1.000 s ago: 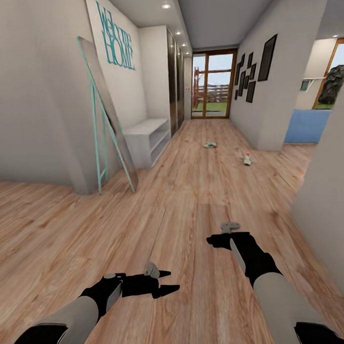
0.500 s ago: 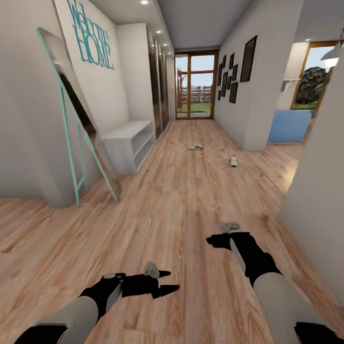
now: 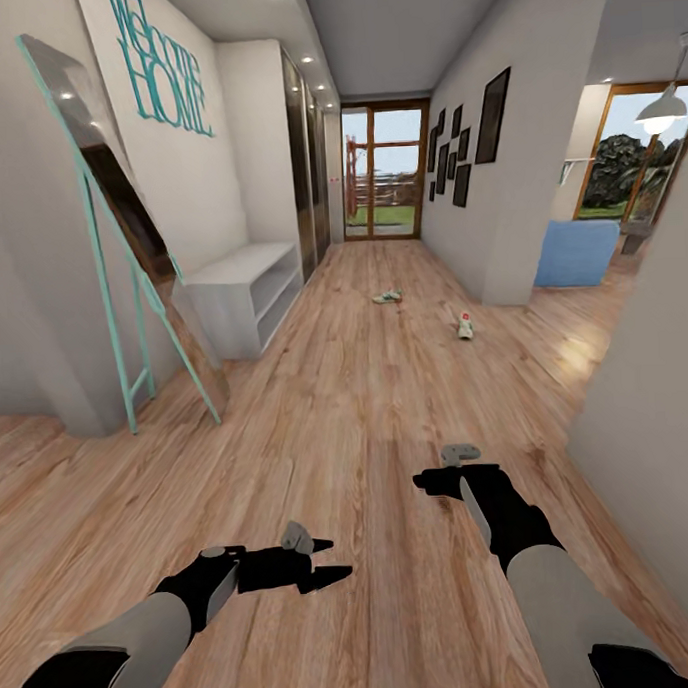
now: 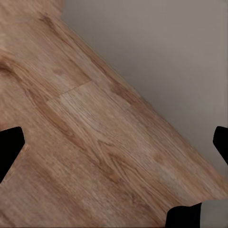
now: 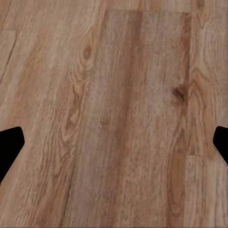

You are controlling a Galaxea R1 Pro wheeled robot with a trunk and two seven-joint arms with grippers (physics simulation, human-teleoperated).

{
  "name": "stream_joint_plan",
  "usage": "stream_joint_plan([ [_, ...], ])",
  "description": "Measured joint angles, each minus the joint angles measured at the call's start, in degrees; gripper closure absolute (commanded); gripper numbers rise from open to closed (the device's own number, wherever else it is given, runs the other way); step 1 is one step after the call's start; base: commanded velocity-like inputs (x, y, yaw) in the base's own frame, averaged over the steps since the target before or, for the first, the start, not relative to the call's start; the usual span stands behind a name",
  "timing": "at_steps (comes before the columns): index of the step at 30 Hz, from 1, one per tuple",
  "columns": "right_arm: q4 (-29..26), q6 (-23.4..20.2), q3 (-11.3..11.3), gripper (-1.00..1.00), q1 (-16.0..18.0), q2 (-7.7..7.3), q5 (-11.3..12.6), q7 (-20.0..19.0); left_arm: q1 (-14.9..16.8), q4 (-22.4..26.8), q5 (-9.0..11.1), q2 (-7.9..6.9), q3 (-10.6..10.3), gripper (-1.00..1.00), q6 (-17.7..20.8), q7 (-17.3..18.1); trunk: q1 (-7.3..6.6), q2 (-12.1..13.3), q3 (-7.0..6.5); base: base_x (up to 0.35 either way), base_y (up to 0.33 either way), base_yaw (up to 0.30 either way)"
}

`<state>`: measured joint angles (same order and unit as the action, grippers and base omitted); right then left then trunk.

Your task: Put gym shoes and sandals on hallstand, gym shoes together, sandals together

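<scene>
White shoes [image 3: 388,296] [image 3: 465,326], 2 of them, lie well apart on floor [image 3: 366,383] far ahead; prob light, soft uppers w/ stiffer heels, so grab by heel collar. Left gripper [image 3: 319,562] and right gripper [image 3: 437,479] both spread, empty.

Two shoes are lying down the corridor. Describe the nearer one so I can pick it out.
Look down the corridor floor toward the glass door. The nearer gym shoe lies by the right-hand wall's corner. Unlike the other gym shoe, farther off mid-corridor, it shows red at one end.
</scene>
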<state>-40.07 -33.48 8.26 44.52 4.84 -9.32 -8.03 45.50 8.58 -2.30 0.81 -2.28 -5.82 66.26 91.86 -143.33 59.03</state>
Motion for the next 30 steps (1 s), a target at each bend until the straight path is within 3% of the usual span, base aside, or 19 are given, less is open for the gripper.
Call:
stream_joint_plan([
  [7, 0.00, 0.00, 0.00, -1.00, -0.02, 0.00, 0.00, 0.00, 0.00, 0.00, 0.13, -1.19, 0.09, -1.00, 0.00, -7.54, 0.00, 0.00, 0.00, 0.348, 0.000, 0.000],
  [14, 0.01, 0.00, 0.00, -1.00, -0.01, 0.00, 0.02, 0.00, -0.01, 0.04, 1.03, -2.16, 0.15, -1.00, 0.00, -11.29, 0.00, 0.00, 0.00, 0.348, 0.000, 0.000],
  [20, 0.01, 0.01, 0.00, -1.00, -0.01, 0.00, 0.05, 0.06, -0.01, 0.10, 4.66, -3.44, 0.19, -1.00, -0.21, -11.86, 0.00, 0.00, 0.00, 0.349, 0.000, 0.000],
  [25, 0.03, 0.03, 0.00, -1.00, -0.01, 0.00, 0.03, 0.08, -0.02, 0.11, 9.43, -4.38, 0.18, -1.00, -0.21, -12.04, 0.00, 0.00, 0.00, 0.348, 0.000, 0.000],
  [30, 0.07, 0.05, 0.00, -1.00, -0.01, 0.00, -0.04, 0.03, -0.02, 0.10, 11.49, -4.97, 0.16, -1.00, -0.16, -12.82, 0.00, 0.00, 0.00, 0.348, 0.000, 0.000],
])
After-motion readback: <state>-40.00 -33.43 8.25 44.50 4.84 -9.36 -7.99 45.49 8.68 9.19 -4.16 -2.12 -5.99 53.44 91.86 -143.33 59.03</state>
